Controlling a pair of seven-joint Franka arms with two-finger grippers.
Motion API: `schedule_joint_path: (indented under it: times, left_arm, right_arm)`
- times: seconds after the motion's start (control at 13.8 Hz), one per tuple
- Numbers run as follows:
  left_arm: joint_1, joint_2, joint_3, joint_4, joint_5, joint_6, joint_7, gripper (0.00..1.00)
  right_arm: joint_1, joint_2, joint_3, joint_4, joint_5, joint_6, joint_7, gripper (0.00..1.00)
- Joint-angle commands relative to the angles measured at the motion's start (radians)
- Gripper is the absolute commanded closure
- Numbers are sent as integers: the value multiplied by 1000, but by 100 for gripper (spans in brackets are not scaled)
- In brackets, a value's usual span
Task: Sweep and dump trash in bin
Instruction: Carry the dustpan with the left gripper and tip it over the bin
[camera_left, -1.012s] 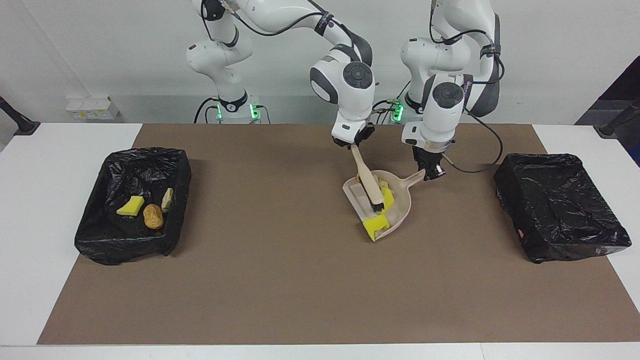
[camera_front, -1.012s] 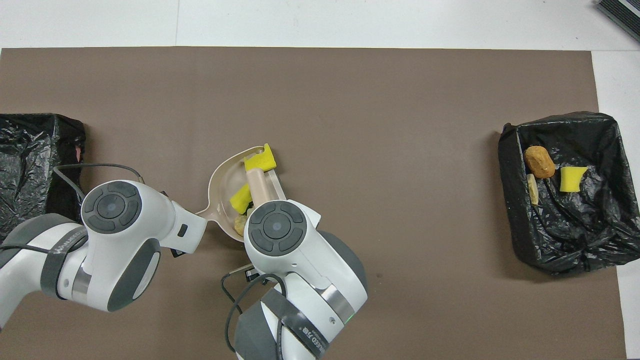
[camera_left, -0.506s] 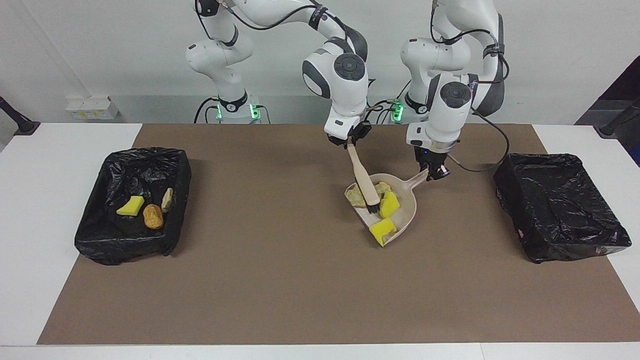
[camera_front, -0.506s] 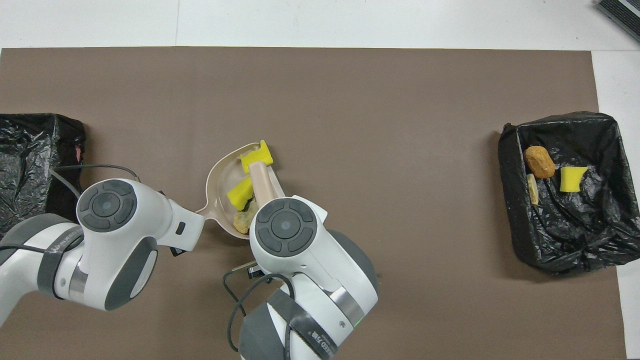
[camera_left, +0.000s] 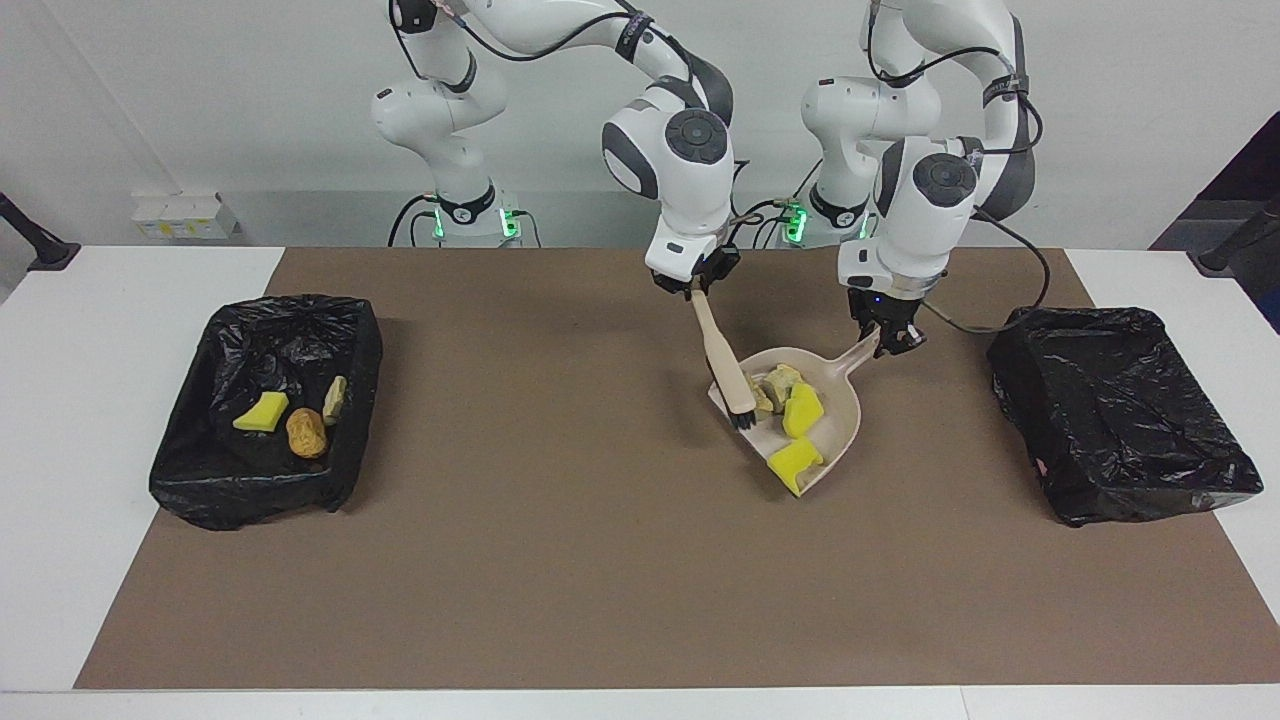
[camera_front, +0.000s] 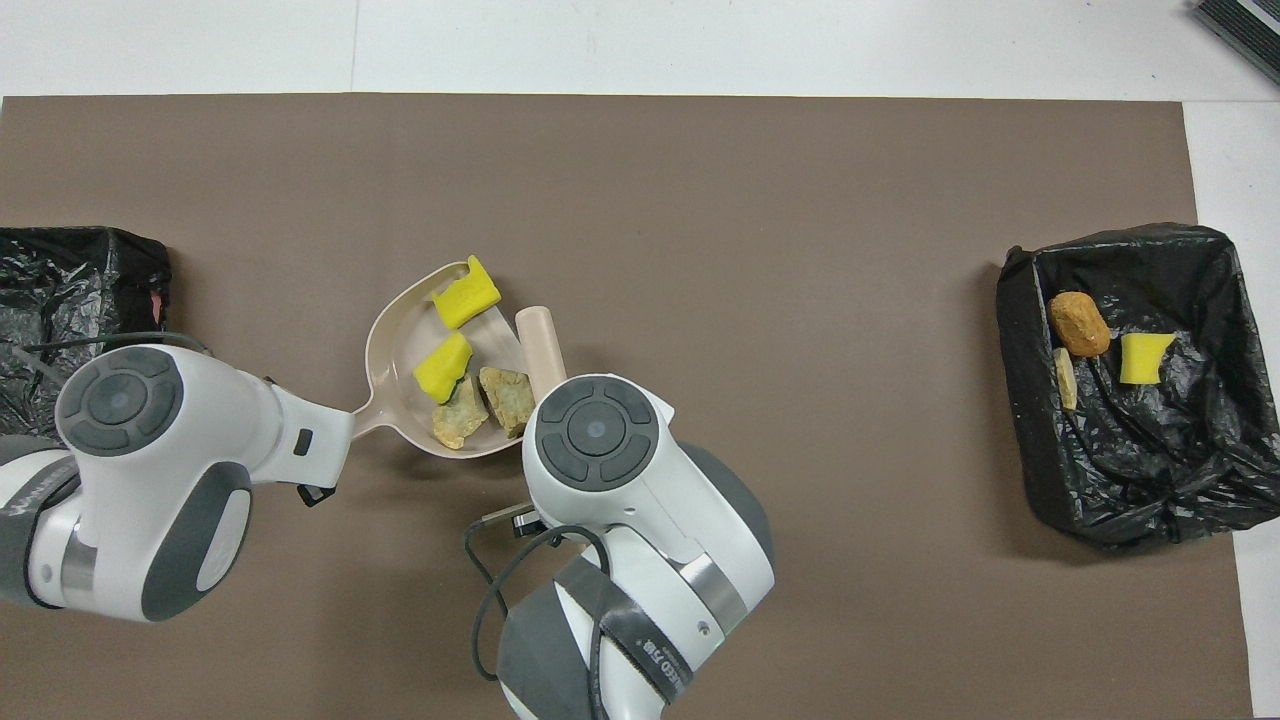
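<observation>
While the left gripper (camera_left: 893, 341) clamps the dustpan (camera_left: 838, 432) handle, four scraps (camera_left: 795, 410) lie in the pan (two yellow, two beige). Right gripper (camera_left: 697, 287) grips the brush (camera_left: 727, 368), bristles beside the pan rim. Three more scraps (camera_left: 290, 415) sit in the bin (camera_left: 200, 480) at the right arm's end.

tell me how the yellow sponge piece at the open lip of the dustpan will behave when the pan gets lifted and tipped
The yellow sponge piece looks like soft foam, so it is probably light and squashy. It lies right at the open lip of the dustpan, so a small tilt that way could slide it out early. Its blocky, flat-sided shape suggests it would slide or tumble rather than roll.
</observation>
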Motion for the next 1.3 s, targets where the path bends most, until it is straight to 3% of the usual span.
schedule_joint_path:
  times: [0.0, 0.14, 0.43, 0.58, 0.87, 1.01, 1.23]
  left_arm:
    - [89, -92, -2, -1, -41, -84, 104, 100]
    - [161, -124, -2, 17, -63, -159, 173, 100]
    - [324, -129, 25, 193, -147, -388, 316, 100]
    - [387, -121, 42, 264, -152, -426, 351, 100]
    - [534, -109, 48, 374, -150, -425, 357, 100]
    - [608, -72, 48, 425, -144, -396, 356, 100]
    - [688, 73, 48, 610, -124, -411, 385, 100]
  right_arm:
    - [-24, -28, 7, -43, -16, 5, -16, 100]
    - [-12, -40, 7, -56, -16, 1, 16, 100]
    - [45, -117, 16, -173, -13, 4, 170, 100]
    - [83, -143, 19, -237, 2, 40, 284, 100]
    - [185, -152, 19, -254, 8, 56, 444, 100]
    - [191, -160, 19, -295, 60, 103, 454, 100]
    - [232, -169, 19, -398, 87, 250, 458, 100]
